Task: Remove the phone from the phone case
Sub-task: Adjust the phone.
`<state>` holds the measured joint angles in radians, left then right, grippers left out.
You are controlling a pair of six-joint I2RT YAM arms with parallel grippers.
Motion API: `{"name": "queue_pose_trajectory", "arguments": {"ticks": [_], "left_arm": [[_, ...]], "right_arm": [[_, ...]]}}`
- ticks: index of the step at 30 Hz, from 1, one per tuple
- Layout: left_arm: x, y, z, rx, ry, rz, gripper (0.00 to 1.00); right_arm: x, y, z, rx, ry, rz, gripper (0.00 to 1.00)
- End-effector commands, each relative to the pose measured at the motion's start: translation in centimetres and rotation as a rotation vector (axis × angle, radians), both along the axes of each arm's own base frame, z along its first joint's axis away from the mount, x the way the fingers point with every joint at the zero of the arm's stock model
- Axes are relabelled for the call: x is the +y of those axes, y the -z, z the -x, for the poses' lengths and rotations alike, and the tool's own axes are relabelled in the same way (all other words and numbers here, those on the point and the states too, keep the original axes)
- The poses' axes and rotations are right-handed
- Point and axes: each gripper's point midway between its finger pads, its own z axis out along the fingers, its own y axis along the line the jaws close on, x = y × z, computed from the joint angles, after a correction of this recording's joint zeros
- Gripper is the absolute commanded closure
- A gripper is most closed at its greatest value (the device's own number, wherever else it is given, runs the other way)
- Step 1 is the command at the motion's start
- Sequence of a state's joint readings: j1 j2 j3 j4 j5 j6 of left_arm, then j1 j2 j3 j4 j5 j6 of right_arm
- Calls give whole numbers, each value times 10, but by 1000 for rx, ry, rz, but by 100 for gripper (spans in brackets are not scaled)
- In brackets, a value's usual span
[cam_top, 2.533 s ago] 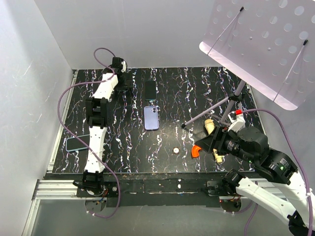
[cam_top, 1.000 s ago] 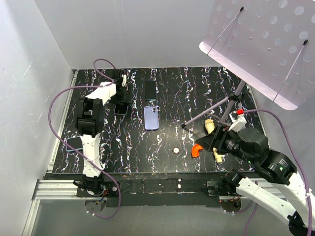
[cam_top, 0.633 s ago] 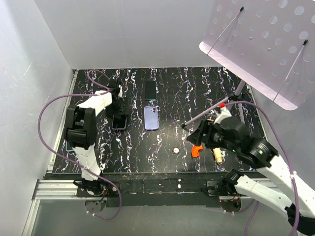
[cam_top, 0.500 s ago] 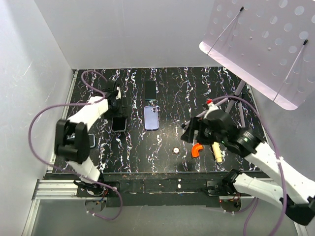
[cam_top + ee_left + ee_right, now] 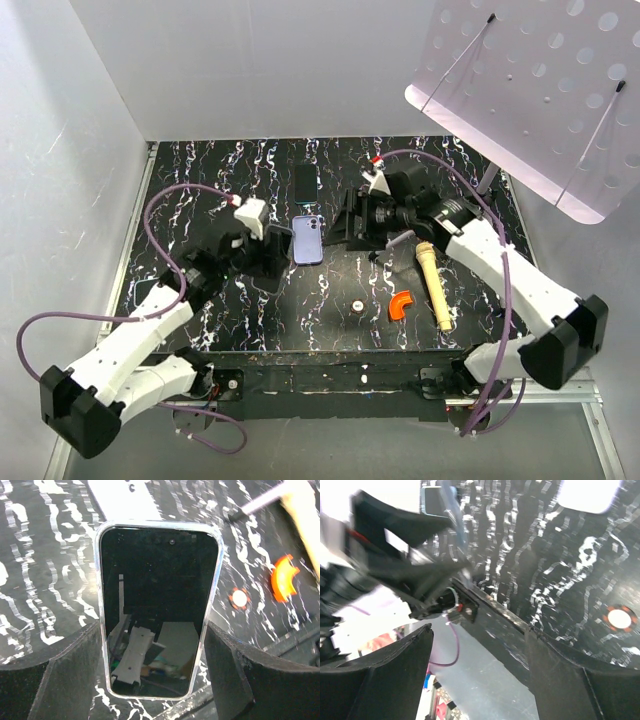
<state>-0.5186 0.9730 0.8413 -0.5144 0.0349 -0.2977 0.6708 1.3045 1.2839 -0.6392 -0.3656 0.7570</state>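
L gripper (image 5: pixel 152 630) clamped on phone (image 5: pixel 160 580) long edges, case (image 5: pixel 159 524) on. R gripper (image 5: pixel 477 632) wide, empty, at phone's 3 o'clock. You bring R in, close it on phone, then open L.

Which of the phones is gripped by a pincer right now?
The dark-screened phone in the clear case, clamped in the left pincer; the lavender phone and the black phone beyond it lie loose on the table.

Left gripper (image 5: pixel 156 680) clamped, right gripper (image 5: pixel 479 680) spread
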Motion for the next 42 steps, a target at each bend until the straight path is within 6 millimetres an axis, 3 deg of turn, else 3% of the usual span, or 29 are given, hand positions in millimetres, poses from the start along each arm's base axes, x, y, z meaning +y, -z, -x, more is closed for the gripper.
{"name": "queue_pose_trajectory", "arguments": {"ticks": [1, 4, 10, 21, 24, 25, 26, 27, 29, 30, 32, 33, 34, 35, 37, 42], "left_arm": [[-35, -30, 14, -185, 129, 51, 100], [-44, -28, 22, -218, 184, -7, 100], [-55, -34, 30, -271, 250, -21, 100], [-86, -39, 45, -276, 347, 2, 100], [-93, -39, 47, -269, 362, 4, 100], [-95, -39, 49, -266, 369, 8, 100], [-98, -37, 49, -260, 372, 8, 100], [-100, -37, 49, -250, 370, 14, 100], [-101, -36, 49, -220, 347, 32, 100], [-102, -38, 50, -200, 332, 49, 93], [-102, -42, 52, -168, 311, 70, 46], [-102, -47, 53, -159, 298, 90, 28], [-100, -52, 54, -155, 290, 106, 15], [-99, -58, 57, -155, 291, 132, 8], [-97, -74, 62, -160, 308, 193, 2], [-83, -94, 63, -95, 295, 334, 2]], "right_arm": [[38, -41, 6, -14, -174, -153, 22], [47, -34, 9, 1, -219, -119, 24], [48, -2, -3, 31, -160, -35, 27], [63, 37, -1, 120, -164, -68, 50], [63, 39, 2, 111, -159, -92, 62], [62, 39, 3, 108, -160, -103, 72], [62, 39, 4, 106, -160, -111, 89], [61, 38, 6, 99, -163, -120, 98], [58, 35, 10, 76, -170, -140, 99], [54, 32, 11, 55, -165, -150, 99], [44, 29, 11, 14, -140, -165, 99], [37, 28, 11, -5, -126, -174, 99], [31, 24, 12, -25, -117, -192, 99], [24, 18, 12, -49, -109, -218, 99], [10, 7, 17, -94, -103, -268, 99], [-31, -20, 28, -198, -75, -331, 99]]}}
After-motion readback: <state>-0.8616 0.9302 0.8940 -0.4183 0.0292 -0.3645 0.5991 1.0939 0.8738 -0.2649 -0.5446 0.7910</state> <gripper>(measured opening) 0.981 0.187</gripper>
